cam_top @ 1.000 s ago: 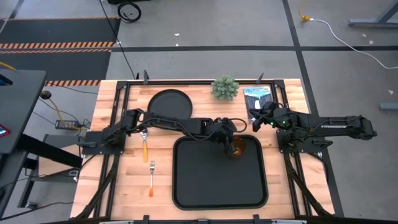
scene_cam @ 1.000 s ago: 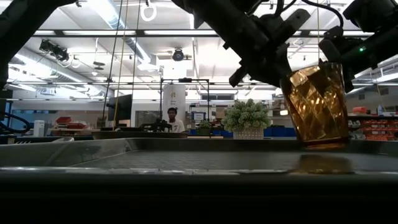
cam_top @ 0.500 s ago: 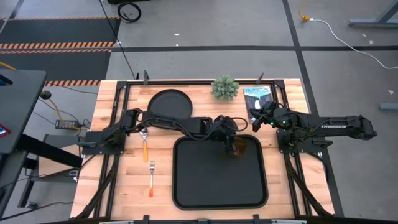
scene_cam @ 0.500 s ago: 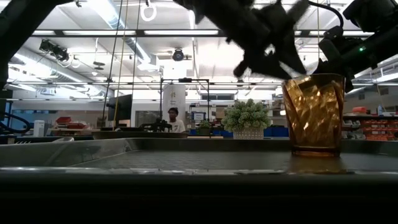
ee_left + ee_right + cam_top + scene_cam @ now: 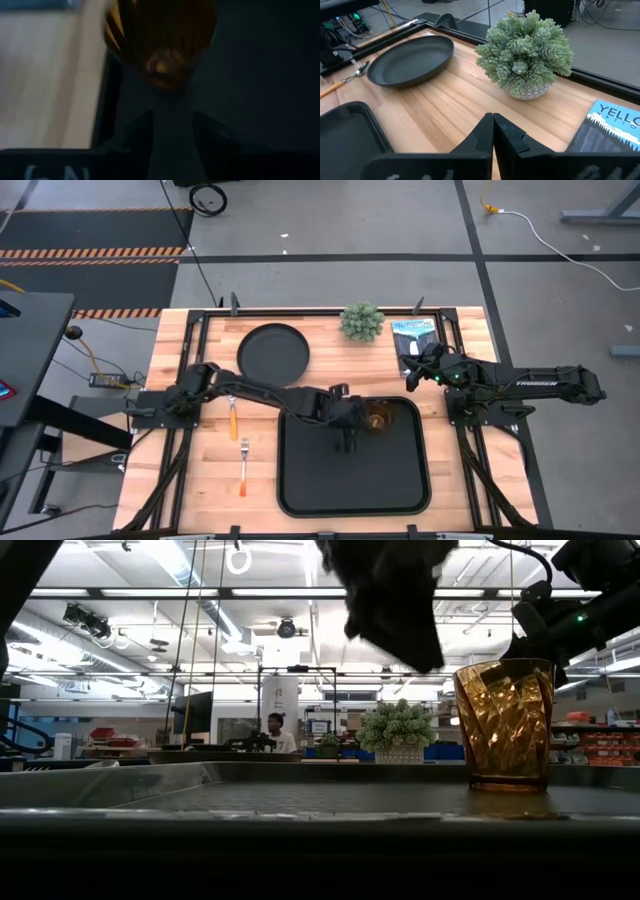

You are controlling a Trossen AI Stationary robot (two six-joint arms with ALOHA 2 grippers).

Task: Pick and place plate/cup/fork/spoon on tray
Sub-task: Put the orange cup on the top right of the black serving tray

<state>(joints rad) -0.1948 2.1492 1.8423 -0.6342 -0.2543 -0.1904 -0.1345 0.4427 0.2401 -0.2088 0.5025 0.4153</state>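
The amber cup point(image 5: 378, 417) point(image 5: 503, 725) stands upright on its base in the far right corner of the black tray point(image 5: 350, 490) point(image 5: 250, 800). My left gripper point(image 5: 350, 432) point(image 5: 172, 135) hovers open over the tray, just left of the cup and higher than it, touching nothing. The black plate point(image 5: 274, 350) point(image 5: 410, 60) lies on the table behind the tray. The spoon point(image 5: 233, 410) and the fork point(image 5: 243, 465) lie on the wood left of the tray. My right gripper point(image 5: 410, 370) point(image 5: 493, 125) waits shut at the far right.
A small potted plant point(image 5: 362, 322) point(image 5: 525, 55) stands at the far edge, with a blue book point(image 5: 412, 330) to its right. Black frame rails run along the table's sides. Most of the tray's floor is bare.
My left gripper has set the tilted cup down upright on the tray, opened and let go. It has then drawn back from the cup toward the table's near left. The cup stays where it was put.
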